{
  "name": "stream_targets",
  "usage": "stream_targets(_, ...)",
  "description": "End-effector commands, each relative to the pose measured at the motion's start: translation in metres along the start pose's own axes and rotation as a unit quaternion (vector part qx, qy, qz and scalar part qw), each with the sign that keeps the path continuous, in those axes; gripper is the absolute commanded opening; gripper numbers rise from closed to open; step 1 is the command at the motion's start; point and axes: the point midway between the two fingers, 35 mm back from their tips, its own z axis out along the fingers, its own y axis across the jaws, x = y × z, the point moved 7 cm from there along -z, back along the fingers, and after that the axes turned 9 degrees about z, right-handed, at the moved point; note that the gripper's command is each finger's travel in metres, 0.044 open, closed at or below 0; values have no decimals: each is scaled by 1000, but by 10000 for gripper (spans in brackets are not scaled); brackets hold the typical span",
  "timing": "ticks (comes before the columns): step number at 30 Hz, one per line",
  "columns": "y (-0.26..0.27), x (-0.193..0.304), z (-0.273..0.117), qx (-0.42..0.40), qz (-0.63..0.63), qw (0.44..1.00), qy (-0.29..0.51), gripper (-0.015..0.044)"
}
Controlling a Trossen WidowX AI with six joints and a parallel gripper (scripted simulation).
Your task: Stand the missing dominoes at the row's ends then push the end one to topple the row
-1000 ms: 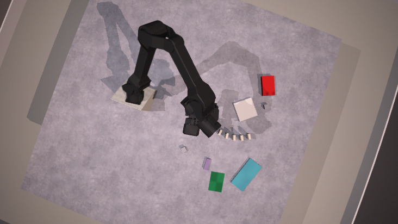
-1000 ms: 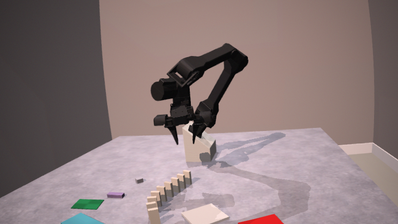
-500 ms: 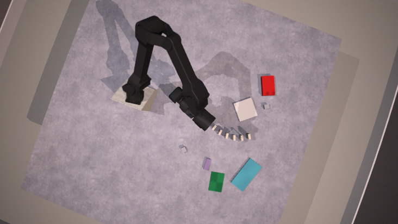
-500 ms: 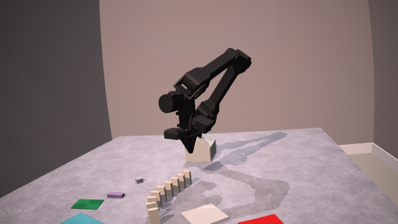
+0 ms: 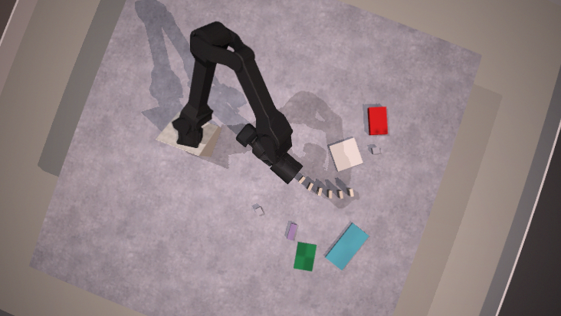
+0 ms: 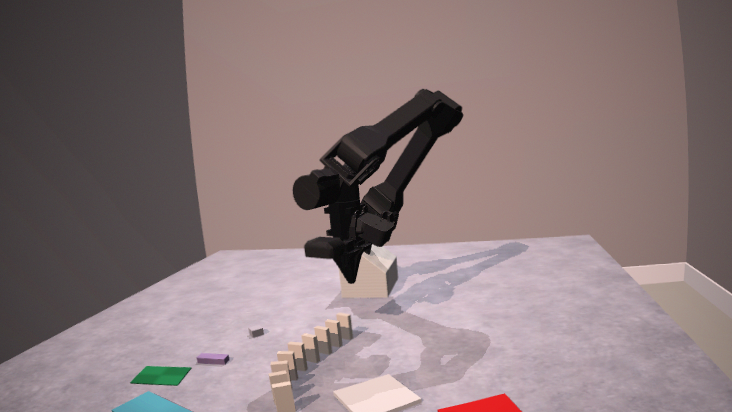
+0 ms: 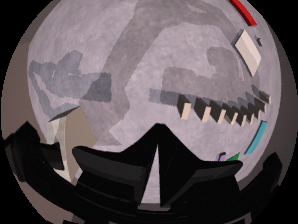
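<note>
Several cream dominoes stand upright in one curved row. The end domino nearest the robot base [image 6: 344,326] [image 7: 185,110] stands in line with the others; the arm hides that end in the top view. The domino at the other end [image 5: 350,192] [image 6: 284,396] is upright too. No domino lies fallen in view. My gripper [image 6: 350,280] [image 7: 160,127] is shut, with its fingertips together and nothing between them. It is raised above the table near the base end of the row, apart from the dominoes. In the top view the arm covers the fingers.
A pale square slab [image 5: 345,154] [image 6: 378,394] and a red block [image 5: 378,120] lie on one side of the row. A purple block [image 5: 291,231] [image 6: 212,358], a green tile [image 5: 305,256], a blue slab [image 5: 346,246] and a small grey block [image 5: 258,210] lie on the other side.
</note>
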Motion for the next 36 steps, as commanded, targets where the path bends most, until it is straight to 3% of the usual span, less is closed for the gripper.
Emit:
stream_targets(1, 1, 0, 1, -1, -2, 1000, -3, 0)
stream_targets(29, 1, 0, 1, -1, -2, 1000, -3, 0)
stream_targets(36, 1, -1, 79, -2, -2, 1000, -4, 0)
